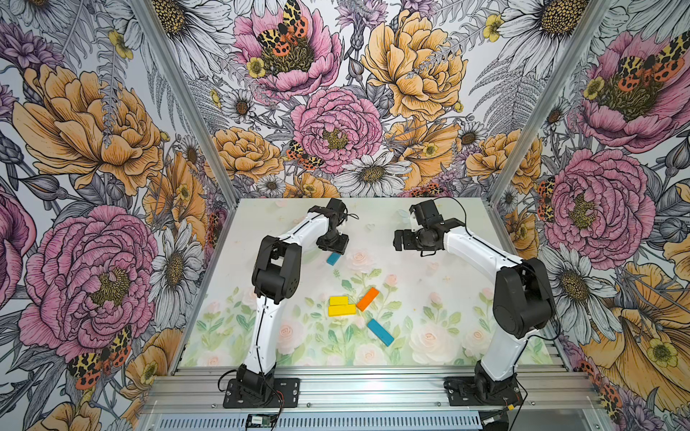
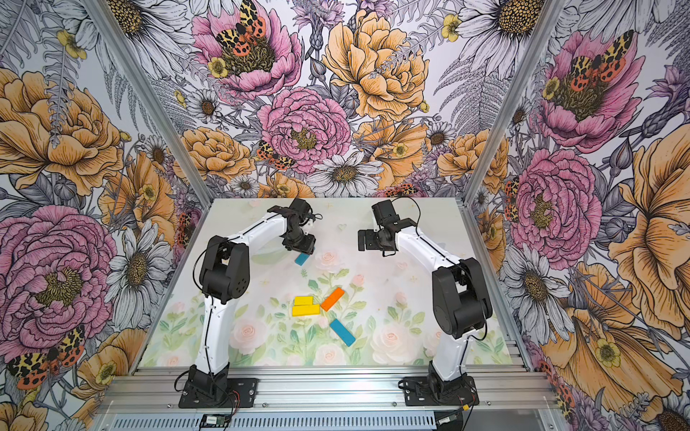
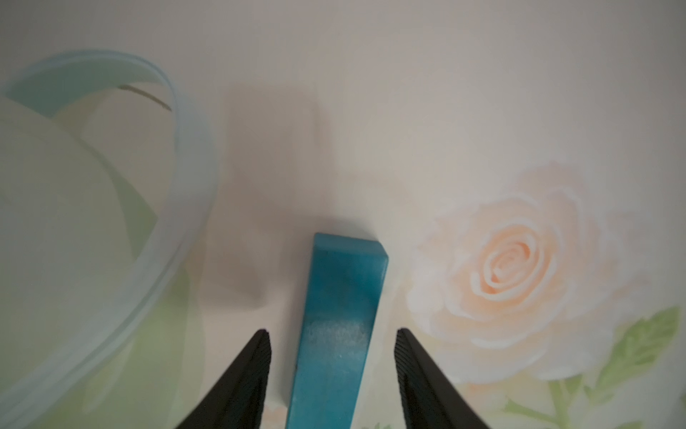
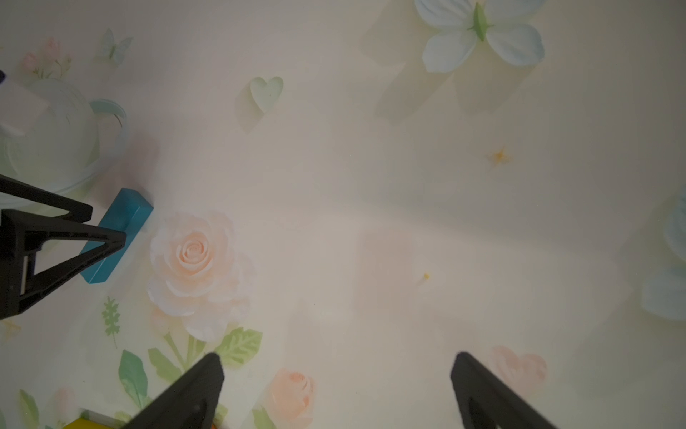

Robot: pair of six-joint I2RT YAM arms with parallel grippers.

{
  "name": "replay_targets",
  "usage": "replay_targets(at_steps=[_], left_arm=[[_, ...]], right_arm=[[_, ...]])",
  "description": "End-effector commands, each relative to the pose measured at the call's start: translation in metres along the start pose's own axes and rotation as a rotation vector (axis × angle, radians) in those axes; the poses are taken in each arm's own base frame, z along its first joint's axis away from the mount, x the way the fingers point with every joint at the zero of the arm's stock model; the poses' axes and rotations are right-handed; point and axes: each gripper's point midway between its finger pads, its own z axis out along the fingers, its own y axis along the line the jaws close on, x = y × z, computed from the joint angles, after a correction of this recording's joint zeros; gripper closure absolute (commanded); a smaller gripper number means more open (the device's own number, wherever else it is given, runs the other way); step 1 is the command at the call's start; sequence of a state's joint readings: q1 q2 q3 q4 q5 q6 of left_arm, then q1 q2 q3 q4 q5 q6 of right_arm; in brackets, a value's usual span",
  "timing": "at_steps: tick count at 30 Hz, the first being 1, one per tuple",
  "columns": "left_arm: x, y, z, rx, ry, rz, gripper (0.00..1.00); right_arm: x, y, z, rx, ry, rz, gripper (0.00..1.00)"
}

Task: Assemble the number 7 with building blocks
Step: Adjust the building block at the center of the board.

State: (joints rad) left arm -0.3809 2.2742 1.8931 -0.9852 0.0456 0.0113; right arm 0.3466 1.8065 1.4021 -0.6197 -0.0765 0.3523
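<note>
Reaching up from its base on the near rail, left arm (image 1: 261,328) bends at the elbow, forearm runs toward the far side of the worktop (image 1: 429,283), and the wrist tips down over a blue block (image 1: 333,258). In the left wrist view the left jaws are open, one tip on each side of that blue block (image 3: 334,327). A sliver of worktop shows on both sides, so they are not gripping. The block lies on the worktop beside a printed peach rose (image 3: 508,267). Right arm (image 1: 474,253) rises from the near right base, elbow high, forearm angled in toward far centre, wrist turned toward the left arm and held above the surface. Right jaws are wide open and empty in the right wrist view. The other building blocks sit mid-worktop in both top views. Short yellow block (image 1: 338,300) lies against long yellow block (image 1: 342,310), long sides touching. Orange block (image 1: 367,298) is diagonal, its near end just beside the long yellow's right end. Second blue block (image 1: 380,331) is diagonal too, nearer the front rail and apart from the others. The number 7 is not yet formed. Small black module (image 1: 257,420) at the front rail carries a pale label, print too small to read.
</note>
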Motion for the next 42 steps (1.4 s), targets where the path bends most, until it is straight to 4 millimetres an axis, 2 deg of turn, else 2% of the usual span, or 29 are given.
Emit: replay_targets(at_steps=[1,7,10,11,12,13,14,17,21,26,28,34,42], left_arm=[[-0.006,0.017,-0.033,-0.015,-0.057,-0.139,0.42],[-0.011,0.026,-0.047,0.014,-0.078,-0.381,0.43],[-0.009,0.02,-0.047,0.054,-0.061,-0.495,0.42],[-0.008,0.016,-0.046,0.075,-0.05,-0.526,0.39],[-0.007,0.013,-0.045,0.09,-0.04,-0.551,0.24],[-0.007,0.01,-0.046,0.106,-0.036,-0.57,0.02],[-0.007,0.006,-0.047,0.116,-0.035,-0.579,0.01],[-0.011,0.0,-0.055,0.126,-0.052,-0.579,0.01],[-0.01,0.001,-0.057,0.11,-0.059,-0.57,0.01],[0.008,0.0,-0.047,0.046,-0.033,-0.386,0.01],[0.017,0.002,-0.05,0.023,-0.027,-0.345,0.03],[0.036,0.017,-0.057,-0.01,-0.015,-0.465,0.1],[0.04,0.005,-0.048,0.017,0.007,-0.534,0.15]], right_arm=[[-0.011,0.008,-0.001,-0.018,-0.026,0.008,0.01],[-0.006,0.012,0.002,-0.025,-0.014,0.001,0.01],[-0.005,0.014,0.004,-0.029,-0.009,-0.004,0.01],[-0.004,0.016,0.004,-0.03,-0.007,-0.009,0.01],[-0.004,0.016,0.005,-0.034,-0.005,-0.01,0.01],[-0.004,0.017,0.005,-0.034,-0.006,-0.014,0.01],[-0.004,0.018,0.005,-0.035,-0.006,-0.016,0.01],[-0.003,0.019,0.005,-0.037,-0.002,-0.021,0.01],[-0.003,0.019,0.005,-0.04,-0.002,-0.025,0.01],[-0.003,0.02,0.004,-0.04,-0.003,-0.03,0.01],[-0.003,0.02,0.003,-0.04,-0.004,-0.031,0.01],[0.0,0.018,0.007,-0.033,0.003,-0.032,0.01],[0.0,0.024,0.015,-0.056,0.021,-0.037,0.01]])
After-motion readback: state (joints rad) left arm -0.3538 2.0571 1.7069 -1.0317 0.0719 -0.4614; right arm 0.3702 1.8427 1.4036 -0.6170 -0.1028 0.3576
